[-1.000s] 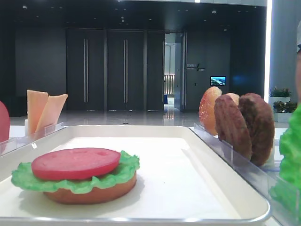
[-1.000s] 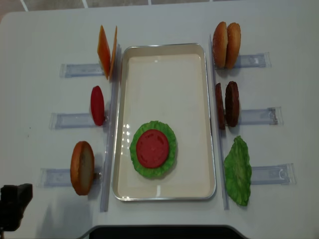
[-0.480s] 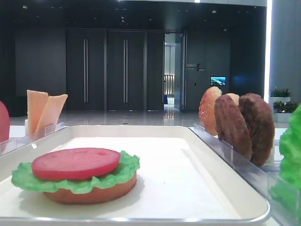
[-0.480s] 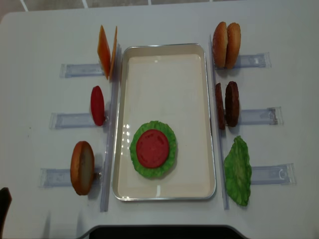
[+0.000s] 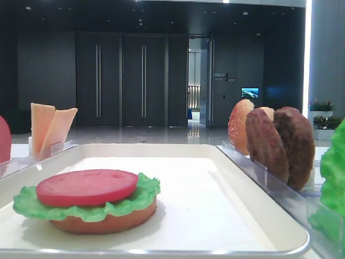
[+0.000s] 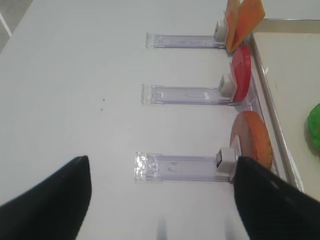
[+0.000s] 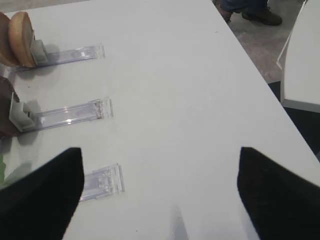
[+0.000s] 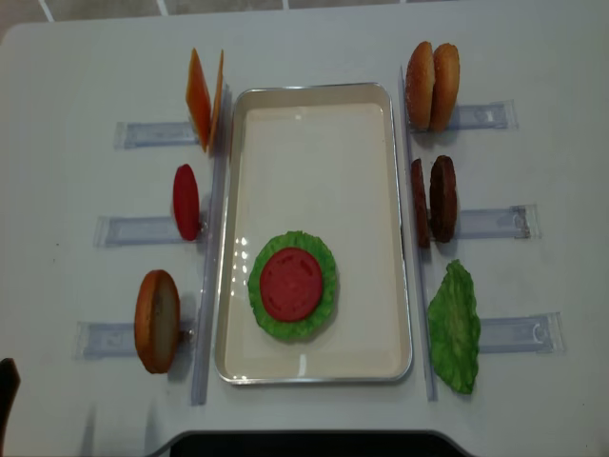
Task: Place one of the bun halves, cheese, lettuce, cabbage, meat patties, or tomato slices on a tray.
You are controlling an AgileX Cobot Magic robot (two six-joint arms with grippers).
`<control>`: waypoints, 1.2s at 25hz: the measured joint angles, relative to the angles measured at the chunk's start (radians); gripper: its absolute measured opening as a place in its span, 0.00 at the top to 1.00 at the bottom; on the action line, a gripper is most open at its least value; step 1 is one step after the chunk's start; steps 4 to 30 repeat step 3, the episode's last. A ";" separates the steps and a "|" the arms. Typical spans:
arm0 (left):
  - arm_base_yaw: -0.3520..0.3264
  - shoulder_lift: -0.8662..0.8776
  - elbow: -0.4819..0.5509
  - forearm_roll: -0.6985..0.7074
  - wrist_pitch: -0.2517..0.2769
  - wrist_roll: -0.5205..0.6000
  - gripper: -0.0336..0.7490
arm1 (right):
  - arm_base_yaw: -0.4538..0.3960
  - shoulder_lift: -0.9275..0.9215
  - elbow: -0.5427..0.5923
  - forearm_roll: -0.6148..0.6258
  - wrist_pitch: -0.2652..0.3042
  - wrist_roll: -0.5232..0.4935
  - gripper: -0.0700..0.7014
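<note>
You are looking at a white table (image 8: 314, 38) in a dark hall with tall double doors behind it. Nearest you, the left gripper (image 6: 160, 200) hangs over bare tabletop at the left edge, its two dark fingers (image 6: 50, 200) spread wide with nothing between them. The right gripper (image 7: 160, 195) hangs the same way over the right side of the table, fingers (image 7: 40, 195) wide apart and holding nothing.

Just ahead of the left gripper, clear plastic racks (image 6: 175, 166) lie in a row. The closest holds a bun half (image 8: 157, 321) on edge, the next a tomato slice (image 8: 186, 202) on edge, the farthest two cheese slices (image 8: 205, 98) leaning together.

The tray (image 8: 319, 367) sits in the middle of the table. At its near end you have a stack: a bun half at the bottom (image 5: 108, 222), lettuce (image 8: 324, 319) on that, a second tomato slice (image 8: 290, 284) on top. The far part of the tray is bare.

On the right, a lettuce leaf (image 8: 454, 328) leans at the nearest rack, two meat patties (image 8: 433, 200) stand on edge just beyond it, and two more bun halves (image 8: 432, 86) stand side by side farthest away.
</note>
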 joint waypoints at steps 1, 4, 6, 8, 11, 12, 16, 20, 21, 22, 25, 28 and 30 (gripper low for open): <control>0.000 0.000 0.000 0.000 0.000 0.000 0.07 | 0.000 0.000 0.000 0.000 0.000 0.000 0.14; 0.000 0.000 0.000 0.000 0.000 0.000 0.07 | 0.000 0.000 0.000 0.000 0.000 0.000 0.14; 0.000 0.000 0.000 0.000 0.000 0.000 0.07 | 0.000 0.000 0.000 0.000 0.000 0.000 0.14; 0.000 0.000 0.000 0.000 0.000 0.000 0.07 | 0.000 0.000 0.000 0.000 0.000 0.000 0.14; 0.000 0.000 0.000 0.000 0.000 0.000 0.07 | 0.000 0.000 0.000 0.000 0.000 0.000 0.14; 0.000 0.000 0.000 0.000 0.000 0.000 0.07 | 0.000 0.000 0.000 0.000 0.000 0.000 0.14; 0.000 0.000 0.000 0.000 0.000 0.000 0.07 | 0.000 0.000 0.000 0.000 0.000 0.000 0.14; 0.000 0.000 0.000 0.000 0.000 0.000 0.07 | 0.000 0.000 0.000 0.000 0.000 0.000 0.14; 0.000 0.000 0.000 0.000 0.000 0.000 0.07 | 0.000 0.000 0.000 0.000 0.000 0.000 0.14; 0.000 0.000 0.000 0.000 0.000 0.000 0.07 | 0.000 0.000 0.000 0.000 0.000 0.000 0.14; 0.000 0.000 0.000 0.000 0.000 0.000 0.07 | 0.000 0.000 0.000 0.000 0.000 0.000 0.14; 0.000 0.000 0.000 0.000 0.000 0.000 0.07 | 0.000 0.000 0.000 0.000 0.000 0.000 0.14; 0.000 0.000 0.000 0.000 0.000 0.000 0.07 | 0.000 0.000 0.000 0.000 0.000 0.000 0.14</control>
